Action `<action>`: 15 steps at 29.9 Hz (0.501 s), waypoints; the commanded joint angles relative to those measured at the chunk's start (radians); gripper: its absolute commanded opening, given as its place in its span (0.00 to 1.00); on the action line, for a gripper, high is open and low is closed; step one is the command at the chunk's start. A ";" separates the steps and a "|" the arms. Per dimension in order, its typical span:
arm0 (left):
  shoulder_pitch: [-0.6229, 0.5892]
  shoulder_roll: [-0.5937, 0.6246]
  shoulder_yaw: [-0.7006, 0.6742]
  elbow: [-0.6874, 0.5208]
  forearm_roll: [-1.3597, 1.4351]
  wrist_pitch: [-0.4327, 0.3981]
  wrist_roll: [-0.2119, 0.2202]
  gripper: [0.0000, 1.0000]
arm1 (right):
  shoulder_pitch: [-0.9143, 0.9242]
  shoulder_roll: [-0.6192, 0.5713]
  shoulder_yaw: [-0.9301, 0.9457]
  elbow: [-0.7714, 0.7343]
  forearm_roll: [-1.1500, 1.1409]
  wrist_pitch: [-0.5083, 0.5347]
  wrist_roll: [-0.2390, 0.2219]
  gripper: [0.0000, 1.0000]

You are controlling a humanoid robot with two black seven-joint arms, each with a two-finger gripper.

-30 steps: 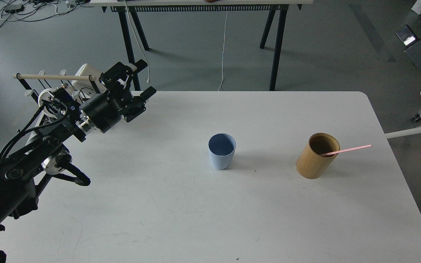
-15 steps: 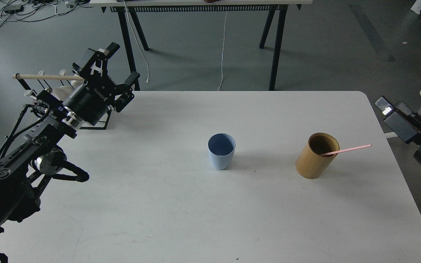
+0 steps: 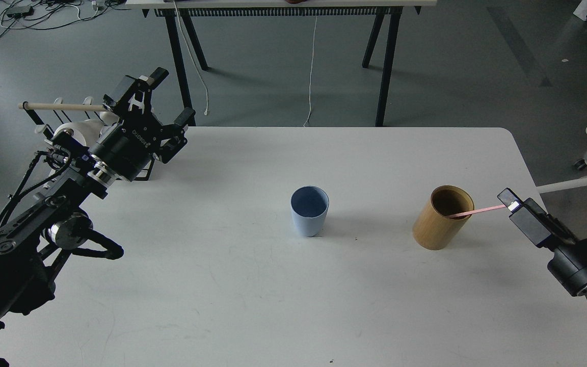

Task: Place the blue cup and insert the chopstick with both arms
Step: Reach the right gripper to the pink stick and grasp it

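The blue cup (image 3: 309,213) stands upright near the middle of the white table (image 3: 252,285). The pink chopstick (image 3: 478,210) leans out of a tan wooden holder (image 3: 441,218) to the right of the cup. My right gripper (image 3: 510,203) reaches in from the lower right and covers the chopstick's outer end; its fingers cannot be told apart. My left gripper (image 3: 170,98) is open and empty above the table's far left corner, well away from the cup.
A rack with a pale wooden rod (image 3: 64,107) and white mugs (image 3: 72,136) stands just behind my left gripper at the table's left edge. Another table's black legs (image 3: 385,61) stand on the floor beyond.
My right arm has come in from the right edge and moved down and left to the chopstick's outer end. My left gripper drew back toward the rack, then barely moved.
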 commanded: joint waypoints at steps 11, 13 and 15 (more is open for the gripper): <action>0.006 -0.008 0.000 0.030 0.000 0.000 0.000 0.98 | 0.057 0.050 -0.056 -0.086 -0.070 0.000 0.000 0.66; 0.006 -0.019 0.000 0.034 0.000 0.000 0.000 0.98 | 0.095 0.050 -0.090 -0.123 -0.082 0.000 0.000 0.65; 0.006 -0.027 0.000 0.041 0.000 0.000 0.000 0.98 | 0.145 0.050 -0.133 -0.144 -0.096 0.000 0.000 0.64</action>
